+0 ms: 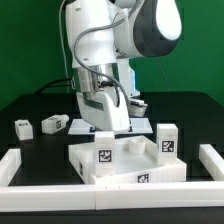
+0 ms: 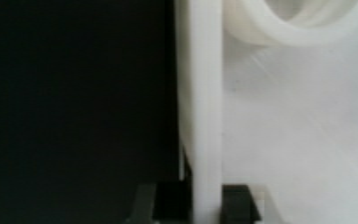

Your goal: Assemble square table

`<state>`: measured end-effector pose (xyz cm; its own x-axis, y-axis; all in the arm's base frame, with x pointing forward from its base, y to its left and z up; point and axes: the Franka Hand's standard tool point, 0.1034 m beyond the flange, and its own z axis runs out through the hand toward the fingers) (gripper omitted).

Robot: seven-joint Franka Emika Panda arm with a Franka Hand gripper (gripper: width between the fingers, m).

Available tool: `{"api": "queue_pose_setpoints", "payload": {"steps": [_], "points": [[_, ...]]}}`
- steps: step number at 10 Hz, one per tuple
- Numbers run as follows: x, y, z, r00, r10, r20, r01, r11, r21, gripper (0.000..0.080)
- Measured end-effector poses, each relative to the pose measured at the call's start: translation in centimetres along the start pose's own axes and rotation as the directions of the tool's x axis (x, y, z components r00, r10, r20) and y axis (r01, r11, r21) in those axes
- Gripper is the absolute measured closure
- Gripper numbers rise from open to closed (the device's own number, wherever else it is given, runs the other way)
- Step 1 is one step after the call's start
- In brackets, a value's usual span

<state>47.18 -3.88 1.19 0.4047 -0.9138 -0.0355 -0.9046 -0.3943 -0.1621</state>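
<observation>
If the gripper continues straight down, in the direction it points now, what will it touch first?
The white slab. Its thin edge already lies between the gripper's shut fingers in the wrist view, so any further move down would likely press on that slab at once.

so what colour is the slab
White slab, black-and-white tags on its sides; best in exterior view.

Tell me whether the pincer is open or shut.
Shut. In the wrist view the pincer has its dark fingers clamped on a thin white edge of the slab, with no gap on either side.
</observation>
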Motion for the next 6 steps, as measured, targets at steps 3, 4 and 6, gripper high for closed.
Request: {"api": "queue_pose_setpoints", "payload": {"steps": [3, 4, 6], "points": [[1.7, 0.4, -0.2, 0.936, -0.352, 0.003, 0.352, 0.936, -0.005, 0.0739], [3.1, 0.5, -0.3, 0.879, -0.477, -0.008, 0.477, 0.879, -0.006, 0.0739], [3.9, -0.3, -0.3, 0.712, -0.701, -0.038, 0.7, 0.713, -0.035, 0.0739]]}}
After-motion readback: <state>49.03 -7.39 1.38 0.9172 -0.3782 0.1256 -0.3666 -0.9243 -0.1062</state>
